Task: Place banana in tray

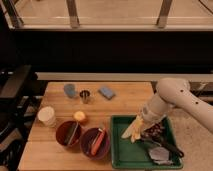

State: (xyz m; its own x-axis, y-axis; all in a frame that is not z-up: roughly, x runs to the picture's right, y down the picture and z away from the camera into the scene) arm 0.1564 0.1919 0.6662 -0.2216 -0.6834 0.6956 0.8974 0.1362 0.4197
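Gripper (141, 122) over the green tray (120, 150), already opening; fingers pointing down and leftward, tips well above the tray floor. Dark clutter (159, 142) lying just right of and below the gripper inside the tray; bare green floor to its left. Keep well short of the rim.
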